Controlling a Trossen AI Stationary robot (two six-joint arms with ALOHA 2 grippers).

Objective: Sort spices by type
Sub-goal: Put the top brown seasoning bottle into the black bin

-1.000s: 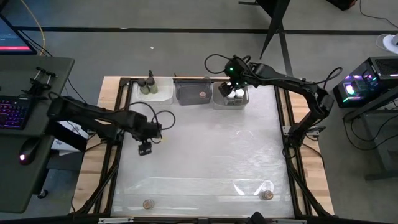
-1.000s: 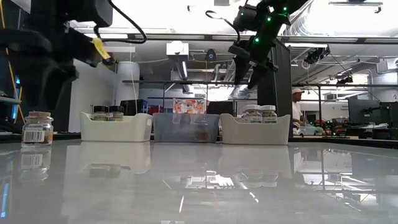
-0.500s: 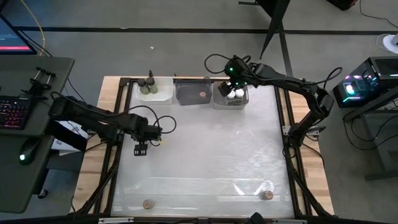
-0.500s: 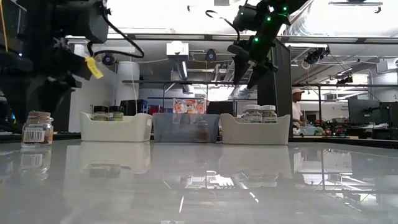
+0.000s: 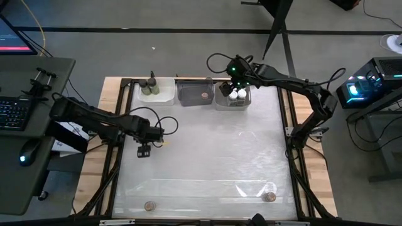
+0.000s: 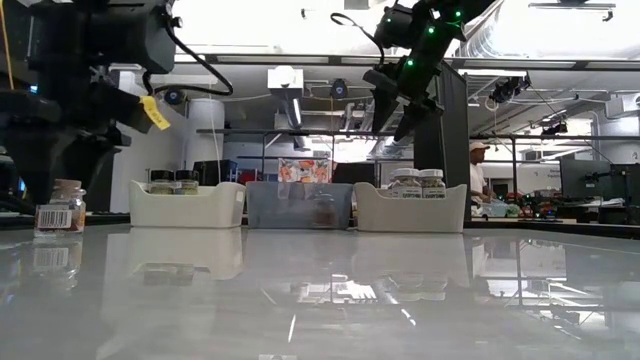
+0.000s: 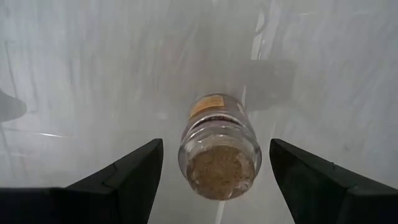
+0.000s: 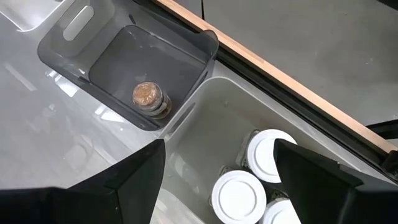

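Cork-capped jar (image 7: 219,146) stands upright on the table (image 5: 213,150), directly under the left gripper (image 5: 144,151), framed between its spread, empty fingers. Half a second ago that gripper sat at much the same spot; a second ago it was slightly farther from the jar, so the approach looks finished and closing is probably next. Right gripper (image 8: 217,186), fingers apart and empty, hovers above the bin (image 8: 211,124) with three white-capped jars (image 8: 236,194). Beside it, the grey bin (image 8: 99,43) holds one cork-capped jar (image 8: 148,96).
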